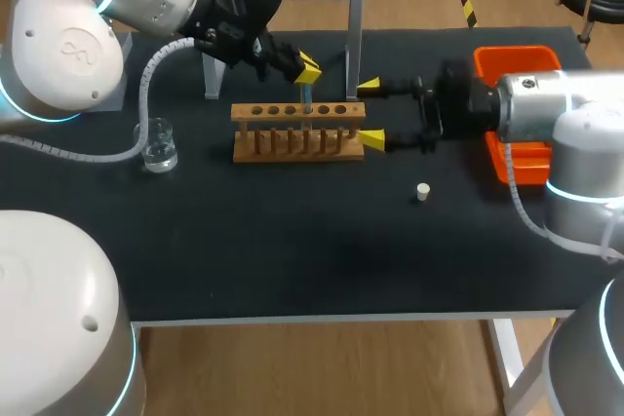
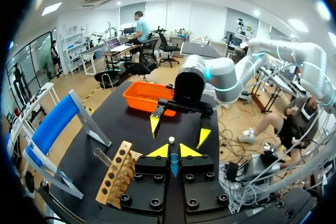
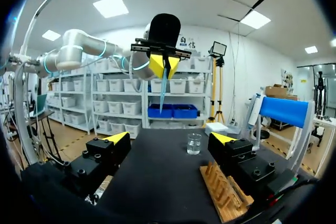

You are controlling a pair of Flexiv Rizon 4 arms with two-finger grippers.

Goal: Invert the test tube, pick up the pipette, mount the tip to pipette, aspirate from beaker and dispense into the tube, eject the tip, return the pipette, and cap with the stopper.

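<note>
Your left gripper (image 1: pixel 308 72) clamps a slim blue pipette tip hanging over the holed wooden rack (image 1: pixel 297 135), while your right gripper (image 1: pixel 370 112) gapes beside the rack's end.

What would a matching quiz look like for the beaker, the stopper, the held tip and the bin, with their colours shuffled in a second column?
Things:
1. beaker
2. stopper
3. tip
4. bin

Colours:
A. orange
B. blue
C. clear
D. white

Pairs: 1-C, 2-D, 3-B, 4-A.
</note>
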